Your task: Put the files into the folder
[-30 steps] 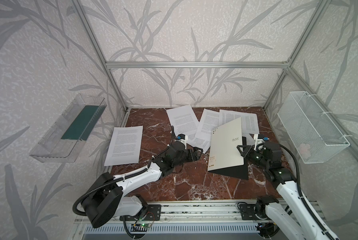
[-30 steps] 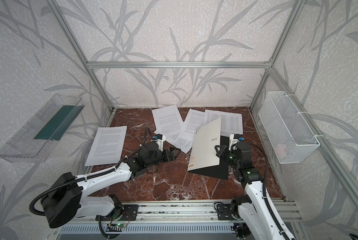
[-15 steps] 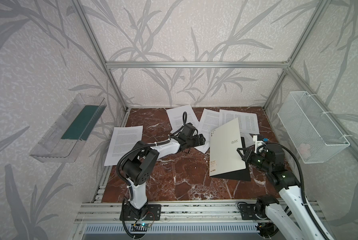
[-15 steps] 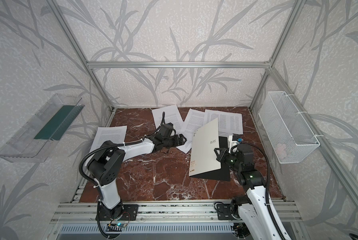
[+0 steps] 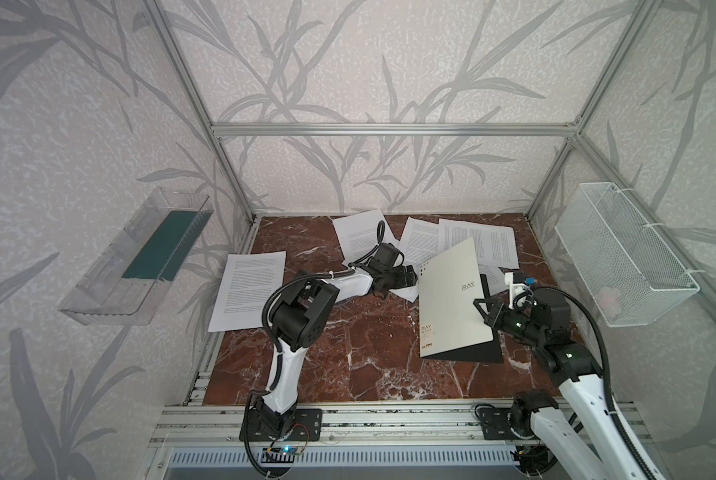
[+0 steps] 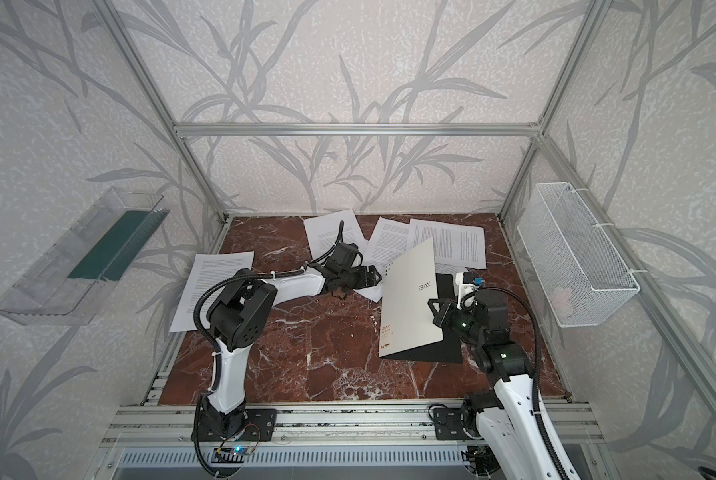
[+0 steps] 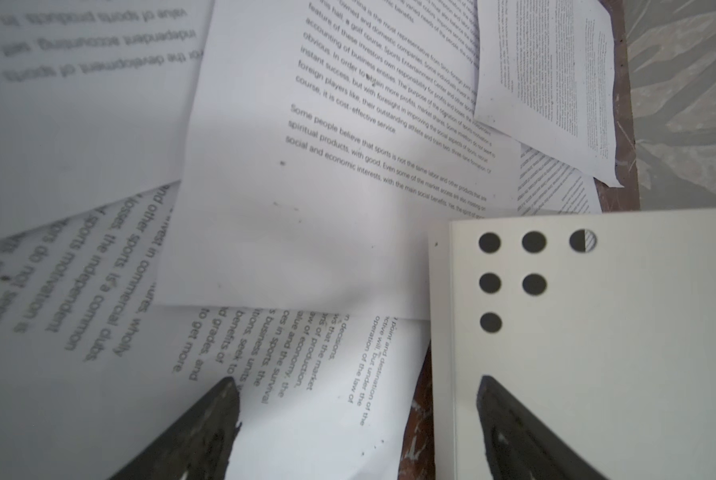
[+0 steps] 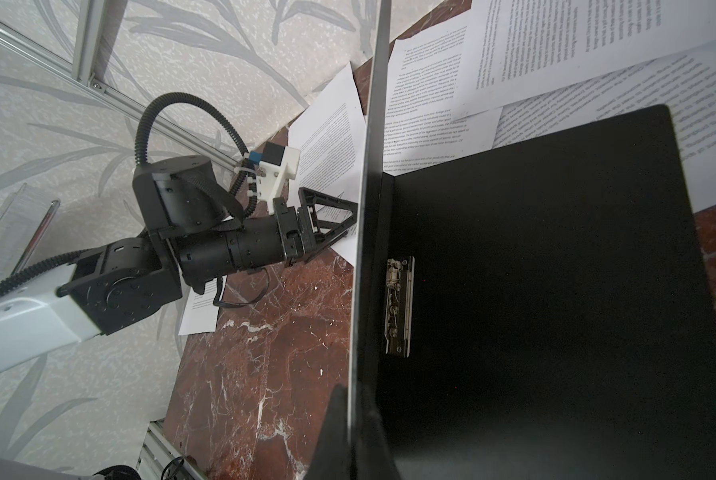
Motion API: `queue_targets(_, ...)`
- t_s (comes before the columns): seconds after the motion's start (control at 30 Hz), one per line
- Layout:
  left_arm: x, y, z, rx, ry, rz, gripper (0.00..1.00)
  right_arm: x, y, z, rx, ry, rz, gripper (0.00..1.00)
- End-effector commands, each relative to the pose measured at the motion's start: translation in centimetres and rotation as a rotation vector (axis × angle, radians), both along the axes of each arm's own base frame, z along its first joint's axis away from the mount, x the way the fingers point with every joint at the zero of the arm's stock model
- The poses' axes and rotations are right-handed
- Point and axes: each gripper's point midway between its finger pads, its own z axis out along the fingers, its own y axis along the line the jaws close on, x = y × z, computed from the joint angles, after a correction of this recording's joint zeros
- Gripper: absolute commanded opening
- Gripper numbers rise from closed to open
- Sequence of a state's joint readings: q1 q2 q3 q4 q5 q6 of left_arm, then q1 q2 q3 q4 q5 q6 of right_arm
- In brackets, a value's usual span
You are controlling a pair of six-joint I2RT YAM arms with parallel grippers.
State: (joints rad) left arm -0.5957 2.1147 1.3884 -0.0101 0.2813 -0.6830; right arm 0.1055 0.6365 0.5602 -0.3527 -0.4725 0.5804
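Right wrist view: folder [image 8: 555, 270] held open by right pincer [image 8: 354, 419]; left pincer [image 8: 343, 218] spread wide; no files [image 8: 333, 137] inserted.

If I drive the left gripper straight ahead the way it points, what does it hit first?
Probably the raised cover of the thin off-white folder: the open left gripper points at its outer face near the dotted corner, above the printed white paper sheets. Depth is unclear.
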Motion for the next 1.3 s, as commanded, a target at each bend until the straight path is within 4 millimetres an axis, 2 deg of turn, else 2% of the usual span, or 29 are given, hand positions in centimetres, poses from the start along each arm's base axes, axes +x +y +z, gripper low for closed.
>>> queue_targets(0.0,0.1,1.0,-3.2,0.066,0.074,-0.011,0.91,0.0,0.3,3.2,-0.007,-0.103,0.03,0.0)
queue_targets(0.13,1.5,-0.2,-2.4,0.047,0.068,-0.04,0.9,0.0,0.3,3.3,-0.013,-0.094,0.033,0.0)
queue_targets(0.2,1.6,-0.8,-0.8,0.023,0.06,-0.06,0.9,-0.1,0.4,3.3,-0.015,-0.084,0.044,0.0)
queue_targets(0.27,1.2,-1.3,1.6,-0.019,0.034,-0.084,0.9,-0.1,0.5,3.4,-0.021,-0.08,0.05,0.0)
queue_targets(0.4,-1.3,-1.4,9.4,-0.141,-0.077,-0.129,0.9,-0.4,1.1,4.3,-0.048,-0.086,0.082,0.0)
queue_targets(0.5,-4.0,-0.1,15.1,-0.194,-0.176,-0.125,0.9,-0.6,2.2,4.9,-0.102,-0.089,0.117,0.0)
queue_targets(0.67,-7.7,4.9,19.1,-0.2,-0.269,-0.003,0.9,-0.4,4.1,5.3,-0.153,-0.091,0.139,0.0)
queue_targets(0.8,-10.2,9.7,19.8,-0.127,-0.33,0.112,0.9,0.1,5.6,4.9,-0.206,-0.085,0.132,0.0)
queue_targets(0.9,-12.3,12.2,20.2,-0.08,-0.347,0.14,0.91,0.4,6.6,4.5,-0.265,-0.083,0.122,0.0)
queue_targets(1.03,-14.8,14.0,19.7,-0.051,-0.34,0.136,0.9,0.9,7.7,3.9,-0.322,-0.066,0.103,0.0)
queue_targets(1.27,-17.8,16.4,16.7,0.015,-0.308,0.12,0.91,1.8,8.7,3.2,-0.389,-0.052,0.062,0.0)
